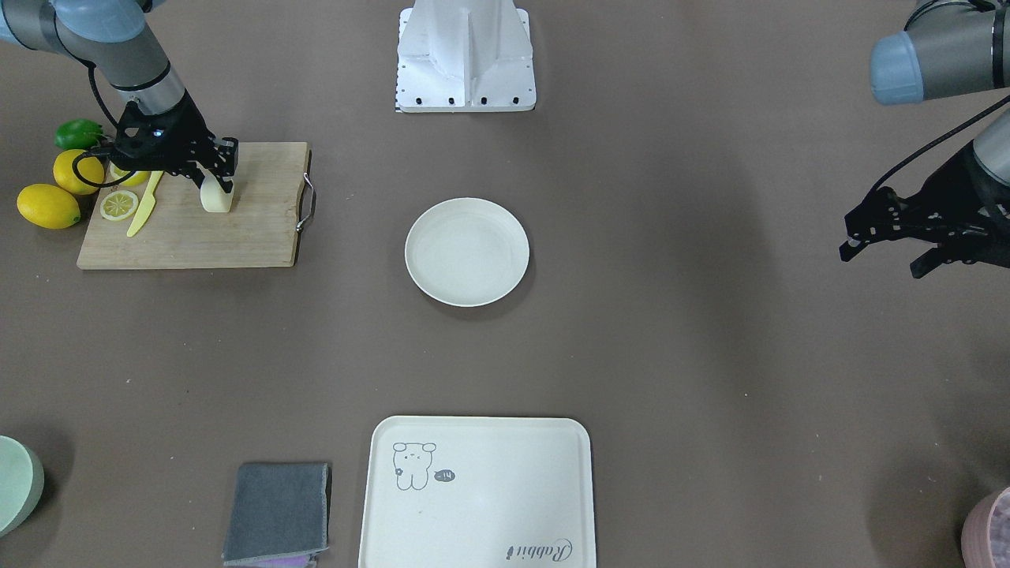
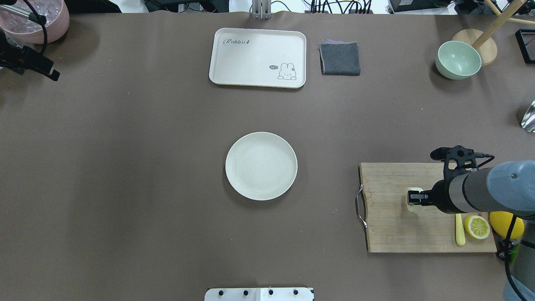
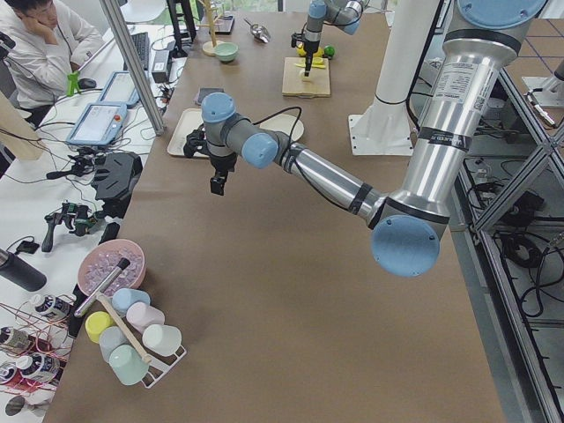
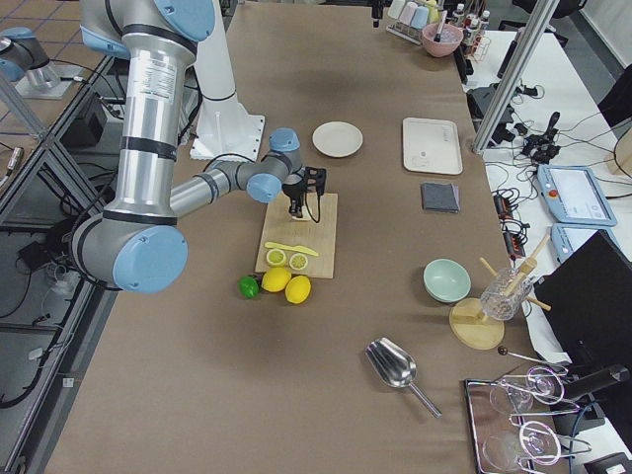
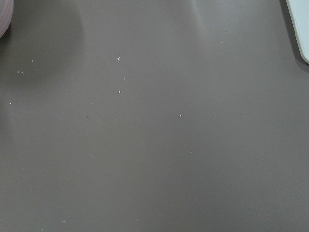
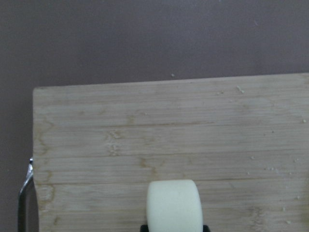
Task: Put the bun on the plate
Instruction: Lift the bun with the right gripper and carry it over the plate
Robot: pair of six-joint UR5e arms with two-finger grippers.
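Over at the robot's right-hand end of the worktop point(image 1: 671, 355), the right gripper point(image 1: 211, 175) reaches straight down onto the wooden cutting board point(image 1: 237, 233). Its jaws are drawn in on the bun point(image 1: 216, 197). The pale lump stands upright between the two fingers, pinched from either side, which I'd guess gives them a firm seat on something soft. From where I stand I can't tell whether it has left the wood or rests on it.

Just beside the grip, toward the worktop's end, lie a yellow knife point(image 1: 144, 207) and a lemon slice point(image 1: 118, 205). Whole lemons point(image 1: 47, 205) sit past the board's edge. The bun is on the side of the board nearer the centre, with bare wood ahead of it.

The plate point(image 1: 467, 251) sits bare in the middle of the worktop, well apart from the board, with nothing lying between. A plain lift and carry across looks like all that's needed.

The left gripper point(image 1: 882, 256) hangs over bare worktop at the opposite end, jaws spread and holding nothing. I take it to be parked clear of the path.
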